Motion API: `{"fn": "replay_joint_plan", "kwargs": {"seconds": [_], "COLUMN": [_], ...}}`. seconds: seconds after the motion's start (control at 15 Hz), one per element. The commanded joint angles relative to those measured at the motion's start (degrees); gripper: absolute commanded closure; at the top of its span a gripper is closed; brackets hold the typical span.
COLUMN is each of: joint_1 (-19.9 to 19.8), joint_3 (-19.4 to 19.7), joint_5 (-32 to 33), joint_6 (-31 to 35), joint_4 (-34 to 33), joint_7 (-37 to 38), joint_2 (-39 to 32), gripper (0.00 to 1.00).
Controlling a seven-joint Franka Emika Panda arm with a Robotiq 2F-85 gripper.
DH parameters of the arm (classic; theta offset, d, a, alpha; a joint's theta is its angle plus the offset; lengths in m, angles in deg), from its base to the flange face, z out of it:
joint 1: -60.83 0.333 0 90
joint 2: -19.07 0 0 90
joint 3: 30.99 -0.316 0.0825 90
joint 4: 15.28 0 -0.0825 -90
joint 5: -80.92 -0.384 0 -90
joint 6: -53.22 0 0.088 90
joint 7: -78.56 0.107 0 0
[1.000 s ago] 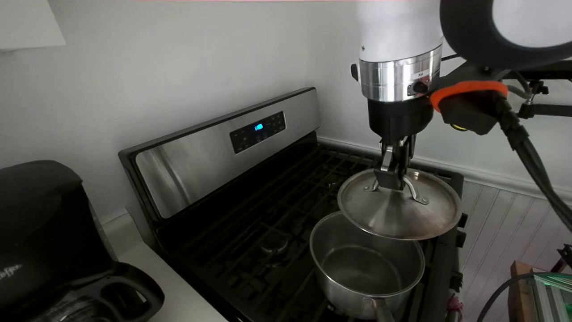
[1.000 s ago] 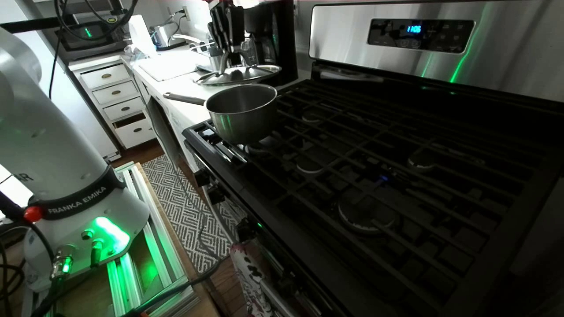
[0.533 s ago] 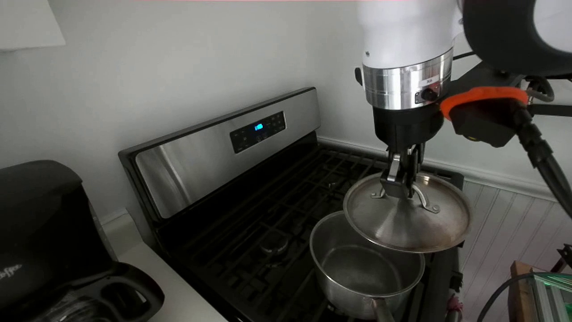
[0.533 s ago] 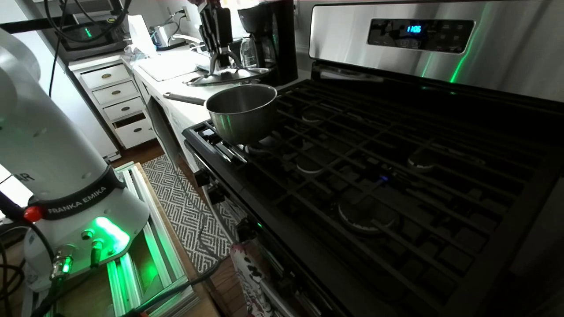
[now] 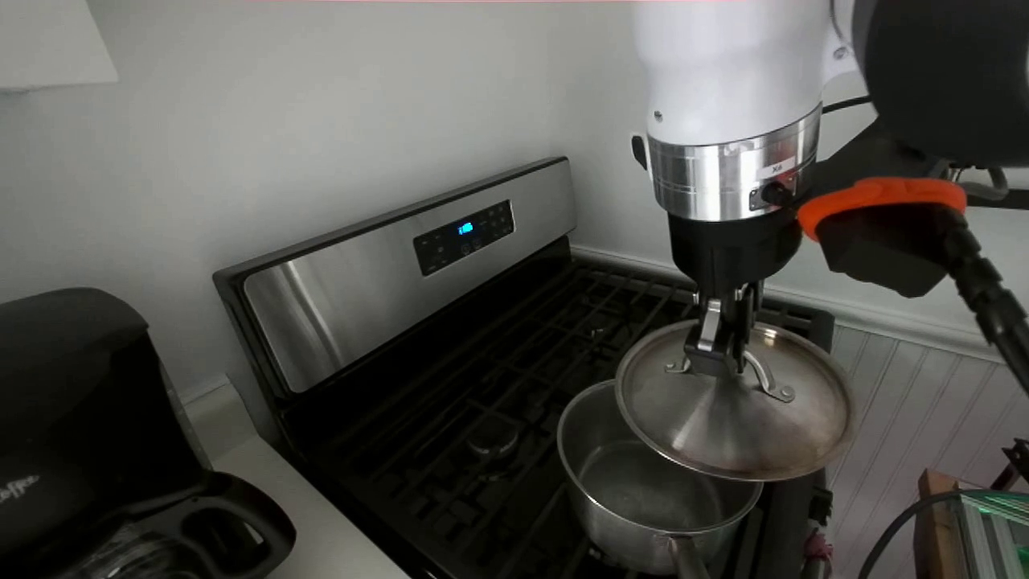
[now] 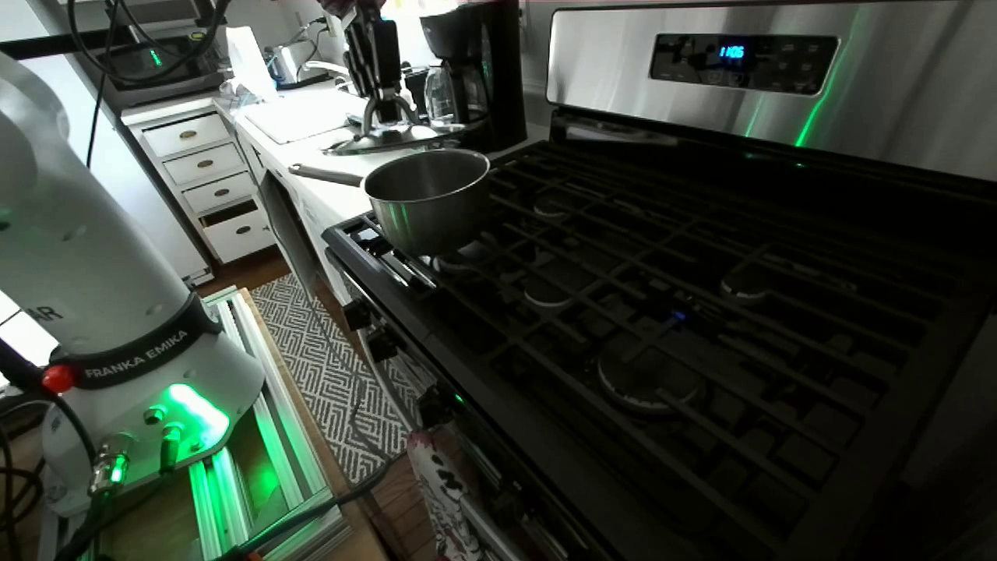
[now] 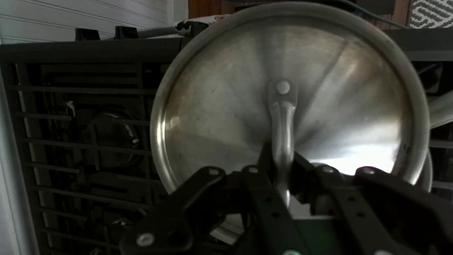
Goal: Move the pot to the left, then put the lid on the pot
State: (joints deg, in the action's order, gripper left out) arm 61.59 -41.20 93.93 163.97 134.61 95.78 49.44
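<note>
The steel pot [image 5: 615, 527] stands on the stove with its long handle toward the camera; it is also in an exterior view [image 6: 436, 218]. My gripper [image 5: 715, 362] is shut on the handle of the round silver lid [image 5: 723, 434]. In the wrist view the gripper's fingers [image 7: 281, 166] clasp the lid's handle from both sides, and the lid [image 7: 219, 102] hides most of the pot; the pot's handle [image 7: 442, 109] sticks out at the right. The lid hangs above the pot, offset from its opening, covering part of it in view. The lid [image 6: 389, 139] also shows behind the pot.
The black gas stove [image 6: 623, 312] has grates and a raised control panel [image 5: 464, 237] at its back. A black coffee maker [image 5: 80, 402] stands on the counter beside it. A wall [image 5: 876, 402] is beyond the stove's far side. A cloth [image 6: 444, 499] hangs at the stove's front.
My gripper and the held lid have moved lower and slightly to the right in an exterior view, and leftward behind the pot in an exterior view. The pot has not moved.
</note>
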Motion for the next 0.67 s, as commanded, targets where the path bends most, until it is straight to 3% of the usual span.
{"fn": "replay_joint_plan", "kwargs": {"seconds": [0.0, 0.6], "joint_1": [1.1, 1.4], "joint_3": [-0.6, -0.5], "joint_5": [-0.2, 0.4], "joint_6": [0.9, 6.2], "joint_4": [0.4, -0.5], "joint_7": [1.7, 0.6], "joint_2": [0.3, -4.1], "gripper": [0.98, 0.98]}}
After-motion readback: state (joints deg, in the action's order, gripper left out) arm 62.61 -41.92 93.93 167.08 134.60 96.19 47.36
